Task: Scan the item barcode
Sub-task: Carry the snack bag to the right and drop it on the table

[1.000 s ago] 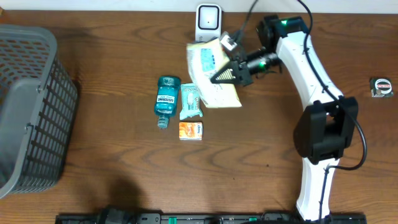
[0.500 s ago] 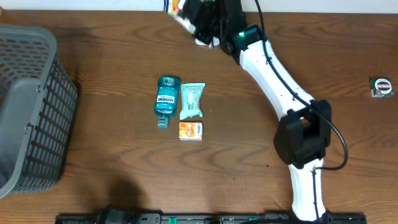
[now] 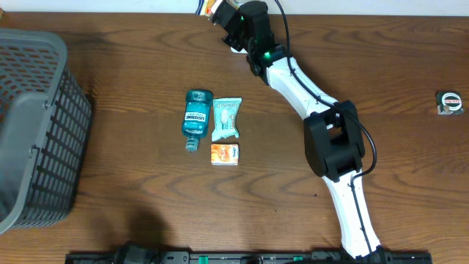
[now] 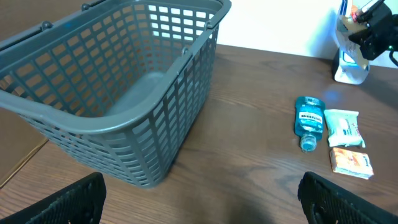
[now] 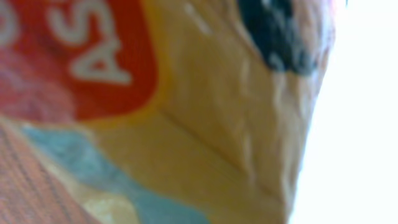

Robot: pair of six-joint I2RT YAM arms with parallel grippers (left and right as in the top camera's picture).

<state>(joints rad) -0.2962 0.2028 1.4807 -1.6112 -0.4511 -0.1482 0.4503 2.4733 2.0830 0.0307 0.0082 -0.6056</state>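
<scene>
We look down on a dark wooden table (image 3: 132,213). The right arm stretches from the near edge to the far edge, where the right claw (image 3: 229,17) is clamped shut on a yellow packet (image 3: 208,7) with an orange label. The packet is held up just over the white barcode scanner (image 4: 348,65), which stands upright by the pale wall. From above, the arm covers most of the scanner. In the right wrist view the packet fills most of the picture, so close and blurred that we cannot find a barcode on it. The left claw (image 4: 202,190) is spread wide and holds nothing, with only its two dark fingertips showing at the bottom corners of its own camera view. A grey basket (image 3: 69,139) sits at the left side of the table. Near the middle lie a teal mouthwash bottle (image 3: 197,117), a pale green wipes pack (image 3: 226,119) just beside it, and a small orange packet (image 3: 225,153) just in front of the pack. A small round object (image 3: 449,103) lies far to the right, well apart.
</scene>
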